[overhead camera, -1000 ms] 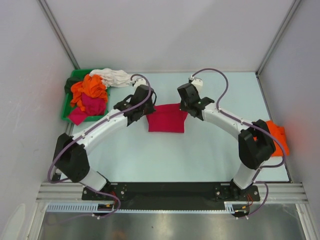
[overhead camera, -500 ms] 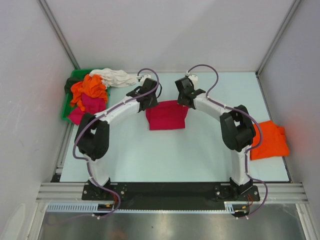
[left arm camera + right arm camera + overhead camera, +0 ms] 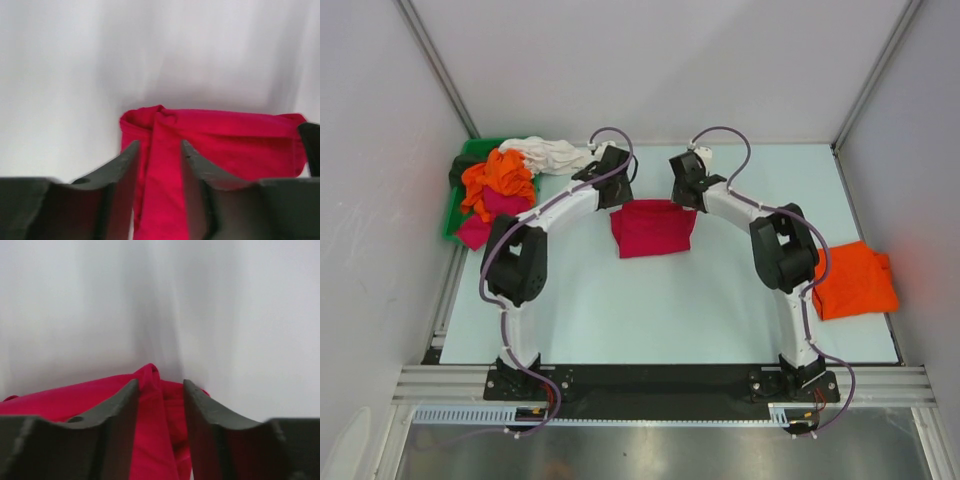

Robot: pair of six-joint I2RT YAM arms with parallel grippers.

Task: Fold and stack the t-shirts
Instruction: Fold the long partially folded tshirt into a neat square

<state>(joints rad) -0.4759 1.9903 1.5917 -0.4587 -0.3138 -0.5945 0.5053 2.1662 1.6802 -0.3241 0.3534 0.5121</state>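
Observation:
A folded crimson-red t-shirt (image 3: 653,230) lies flat in the middle of the table. My left gripper (image 3: 617,199) hangs over its far left corner and my right gripper (image 3: 687,199) over its far right corner. In the left wrist view the left gripper (image 3: 159,147) stands open, with the red cloth (image 3: 225,140) lying slack under the gap. The right gripper (image 3: 160,385) is open as well, a raised fold of the red cloth (image 3: 150,372) just past its tips. A folded orange t-shirt (image 3: 855,281) rests at the right edge.
A green bin (image 3: 453,218) at the far left holds a heap of orange (image 3: 500,176), magenta (image 3: 503,207) and dark (image 3: 463,168) shirts. A white shirt (image 3: 552,154) spills from it onto the table, close to my left wrist. Walls enclose the back and both sides.
Both grippers were shut on the red shirt's far corners and have opened, letting go. They moved slightly toward the back wall, and the arms' elbows swung inward.

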